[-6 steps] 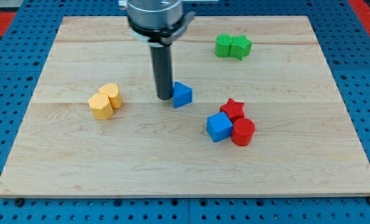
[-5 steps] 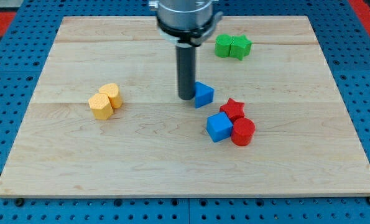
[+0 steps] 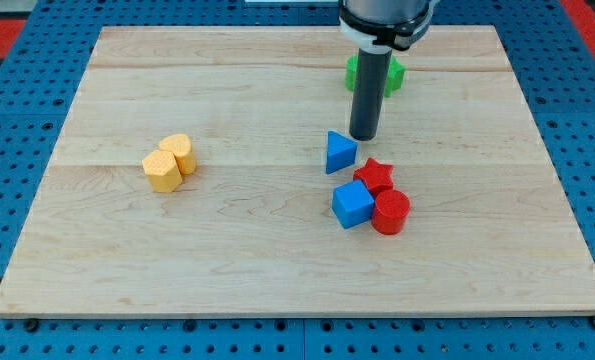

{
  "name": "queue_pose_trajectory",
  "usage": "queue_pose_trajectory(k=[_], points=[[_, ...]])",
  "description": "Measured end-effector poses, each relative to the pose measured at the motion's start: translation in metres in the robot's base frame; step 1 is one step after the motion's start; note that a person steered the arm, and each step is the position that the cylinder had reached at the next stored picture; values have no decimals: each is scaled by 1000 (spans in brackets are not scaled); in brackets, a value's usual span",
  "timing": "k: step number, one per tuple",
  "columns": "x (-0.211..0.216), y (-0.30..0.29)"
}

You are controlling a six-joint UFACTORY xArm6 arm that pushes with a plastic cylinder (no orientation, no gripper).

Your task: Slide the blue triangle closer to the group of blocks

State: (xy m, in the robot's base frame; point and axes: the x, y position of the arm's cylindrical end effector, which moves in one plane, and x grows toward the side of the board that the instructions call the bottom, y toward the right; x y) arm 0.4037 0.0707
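The blue triangle [image 3: 340, 153] has slid toward the bench's right edge and now sits just beside the red star [image 3: 376, 175]. The rod's tip [image 3: 364, 137] has left it; there is no gripper.

It looked like a robotics lab bench: a pale wooden board [image 3: 277, 250] sat on a blue perforated base [image 3: 17, 140] studded with rows of holes, red showing at the top corners, and a dark robot rod [image 3: 367, 90] hung from the top edge.
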Motion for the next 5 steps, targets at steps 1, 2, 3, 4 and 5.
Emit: queue_pose_trajectory(k=[1,2,3,4,5], points=[[5,-22],[5,-47],[3,-57],[8,-58],[20,-45]])
